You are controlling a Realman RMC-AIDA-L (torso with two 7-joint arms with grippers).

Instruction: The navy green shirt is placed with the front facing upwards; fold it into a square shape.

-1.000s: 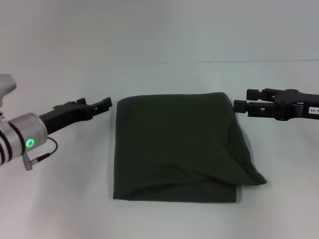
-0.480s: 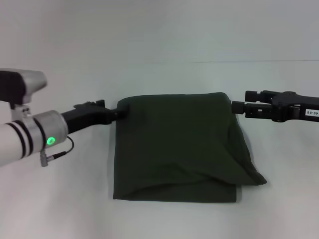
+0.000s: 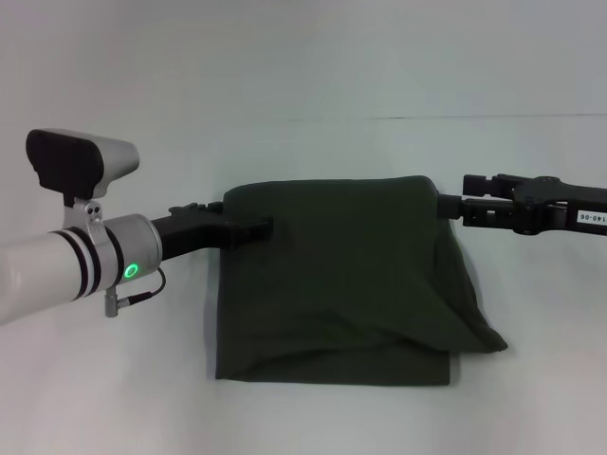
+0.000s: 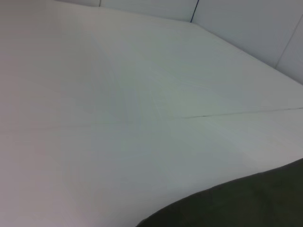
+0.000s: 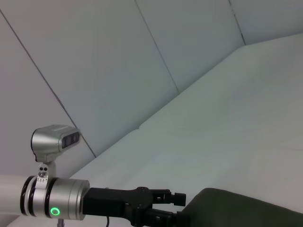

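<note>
Shirt (image 3: 341,280), navy green, lies folded near-square on the white table (image 3: 114,398). My left gripper (image 3: 258,227) sits over its far left corner, my right gripper (image 3: 446,205) hovers above the far right corner; finger spread unclear. Soft, limp, light: pinch the corners.

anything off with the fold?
Yes: the navy green shirt isn't square yet. A loose flap juts past its near right edge. Left gripper sits over the far left corner; right gripper at the far right corner.

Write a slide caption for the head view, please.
Left tool on the folded shirt at its far left corner; right tool at the far right corner.
</note>
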